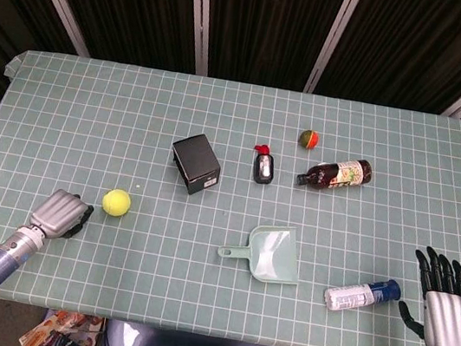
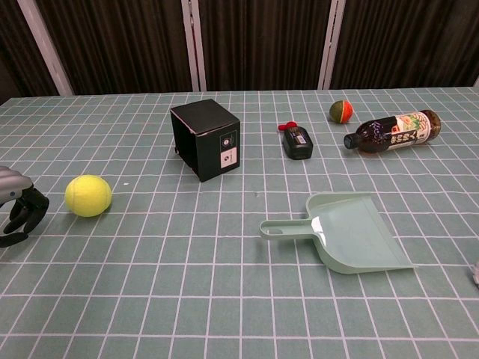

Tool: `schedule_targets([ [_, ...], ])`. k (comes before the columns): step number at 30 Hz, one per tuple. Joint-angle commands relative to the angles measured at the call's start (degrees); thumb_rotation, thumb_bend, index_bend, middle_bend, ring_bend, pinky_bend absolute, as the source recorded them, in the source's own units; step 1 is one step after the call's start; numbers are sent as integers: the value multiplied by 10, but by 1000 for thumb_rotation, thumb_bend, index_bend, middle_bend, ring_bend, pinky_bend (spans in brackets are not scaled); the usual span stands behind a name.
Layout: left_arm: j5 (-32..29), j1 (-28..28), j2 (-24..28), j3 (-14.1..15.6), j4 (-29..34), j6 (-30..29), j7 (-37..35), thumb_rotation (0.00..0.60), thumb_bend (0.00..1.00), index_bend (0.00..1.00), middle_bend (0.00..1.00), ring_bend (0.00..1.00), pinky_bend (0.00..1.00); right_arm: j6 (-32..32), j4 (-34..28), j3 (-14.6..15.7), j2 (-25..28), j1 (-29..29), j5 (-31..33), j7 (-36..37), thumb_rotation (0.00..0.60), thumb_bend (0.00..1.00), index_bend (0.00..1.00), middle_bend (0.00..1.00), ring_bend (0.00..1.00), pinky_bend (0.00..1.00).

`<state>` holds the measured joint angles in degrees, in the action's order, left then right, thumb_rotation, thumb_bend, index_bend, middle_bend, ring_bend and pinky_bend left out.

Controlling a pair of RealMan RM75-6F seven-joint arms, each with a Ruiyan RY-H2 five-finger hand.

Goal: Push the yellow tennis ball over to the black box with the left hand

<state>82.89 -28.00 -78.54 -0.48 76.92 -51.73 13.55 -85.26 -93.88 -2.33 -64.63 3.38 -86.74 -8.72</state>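
Observation:
The yellow tennis ball (image 1: 116, 201) (image 2: 88, 195) lies on the green checked tablecloth at the left. The black box (image 1: 195, 163) (image 2: 206, 139) stands further back and to the ball's right, well apart from it. My left hand (image 1: 62, 214) (image 2: 19, 206) sits low on the table just left of the ball, a small gap away. Its fingers are loosely bent and hold nothing. My right hand (image 1: 447, 304) hangs at the table's near right corner with fingers spread and empty; the chest view does not show it.
A pale green dustpan (image 1: 266, 253) (image 2: 344, 232) lies right of centre. Behind it are a small black bottle with a red cap (image 1: 263, 165), a brown bottle on its side (image 1: 336, 173) and a red-green ball (image 1: 309, 138). A white and blue can (image 1: 360, 295) lies near my right hand.

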Motion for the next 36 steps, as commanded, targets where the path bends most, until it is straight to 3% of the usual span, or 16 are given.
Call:
schedule_targets([
  [1, 5, -8, -11, -1, -9, 0, -15, 600, 392, 591, 631, 468, 606, 0, 0, 0, 0, 0, 0, 1, 600, 311, 0, 0, 0, 0],
  [19, 20, -32, -58, -3, -57, -17, -60, 600, 390, 570, 585, 444, 586, -7, -2, 1, 5, -4, -6, 9, 600, 311, 0, 0, 0, 0],
  [36, 5, -56, -78, -20, -77, -21, -48, 600, 377, 559, 535, 410, 558, -13, -2, 2, 7, -6, -15, 15, 600, 310, 0, 0, 0, 0],
])
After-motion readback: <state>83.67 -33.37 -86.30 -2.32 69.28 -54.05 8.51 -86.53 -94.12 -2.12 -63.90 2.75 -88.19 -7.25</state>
